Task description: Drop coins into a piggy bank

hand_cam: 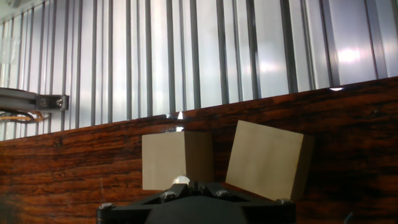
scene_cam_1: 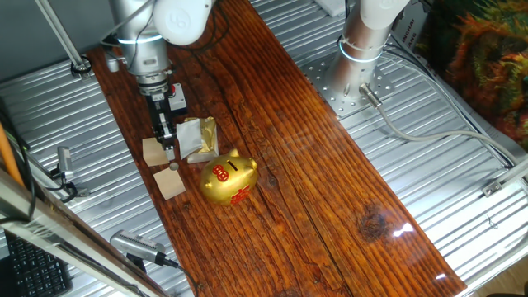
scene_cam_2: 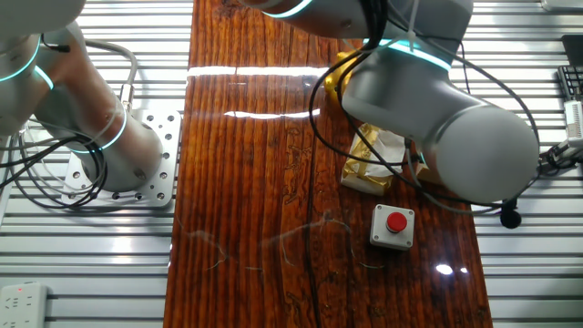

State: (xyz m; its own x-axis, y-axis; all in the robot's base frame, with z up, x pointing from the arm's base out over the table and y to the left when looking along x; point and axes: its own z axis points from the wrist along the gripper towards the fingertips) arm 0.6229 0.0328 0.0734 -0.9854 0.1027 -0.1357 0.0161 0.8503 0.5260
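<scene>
The gold piggy bank (scene_cam_1: pixel 229 177) with red markings and a dark slot on top stands on the wooden board, right of my gripper (scene_cam_1: pixel 171 158). In the other fixed view only a gold edge of the piggy bank (scene_cam_2: pixel 339 73) shows behind the arm. My gripper points down between two tan wooden cubes (scene_cam_1: pixel 154 151) (scene_cam_1: pixel 170 183). In the hand view the gripper (hand_cam: pixel 180 184) has its jaws closed together, with a small silvery coin (hand_cam: pixel 180 179) peeking out at the tips. Both cubes (hand_cam: pixel 165 158) (hand_cam: pixel 267 158) lie just beyond the tips.
A white-and-gold foil wrapper (scene_cam_1: pixel 198 136) lies behind the piggy bank, also in the other fixed view (scene_cam_2: pixel 369 164). A red push button (scene_cam_2: pixel 395 223) sits on the board. A second arm's base (scene_cam_1: pixel 363 41) stands on the ribbed metal table (scene_cam_1: pixel 462 190).
</scene>
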